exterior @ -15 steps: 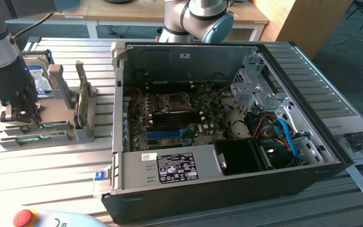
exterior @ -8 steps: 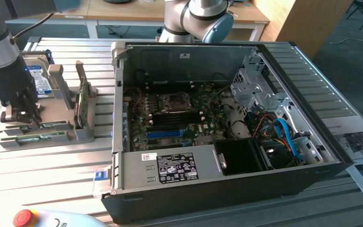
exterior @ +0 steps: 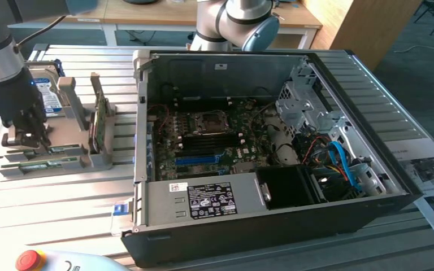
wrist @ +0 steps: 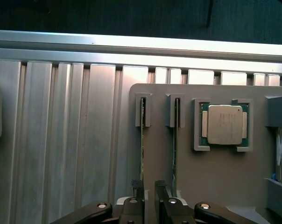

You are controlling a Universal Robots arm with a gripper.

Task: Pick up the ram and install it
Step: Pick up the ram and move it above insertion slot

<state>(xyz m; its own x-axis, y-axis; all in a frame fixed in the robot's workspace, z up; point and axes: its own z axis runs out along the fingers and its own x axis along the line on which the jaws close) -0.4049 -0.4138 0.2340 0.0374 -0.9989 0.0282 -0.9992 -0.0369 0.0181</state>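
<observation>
In the exterior view, you have the gripper [exterior: 29,142] down over the grey fixture [exterior: 96,161], which sits on the slatted table [exterior: 66,203] at about nine o'clock from the open computer case [exterior: 277,226]. The ram [exterior: 51,165] lies on edge in the fixture's slot at its six o'clock side. A second stick [exterior: 63,149] lies just beside it, towards twelve. From here you cannot tell which stick the fingers are over. The hard drive [exterior: 47,96] stands at the gripper's one o'clock, and the green card [exterior: 99,121] stands on edge at its three o'clock.

In the wrist view, your gripper [wrist: 149,186] has its two fingers [wrist: 137,186] a little apart, with a narrow gap between them. The ram [wrist: 143,140] runs in its slot into that gap, close against one finger. Whether it touches cannot be told. The second stick [wrist: 175,140] passes outside the other finger. Beyond it, the processor [wrist: 224,124] sits in its own pocket of the fixture [wrist: 215,172].
</observation>
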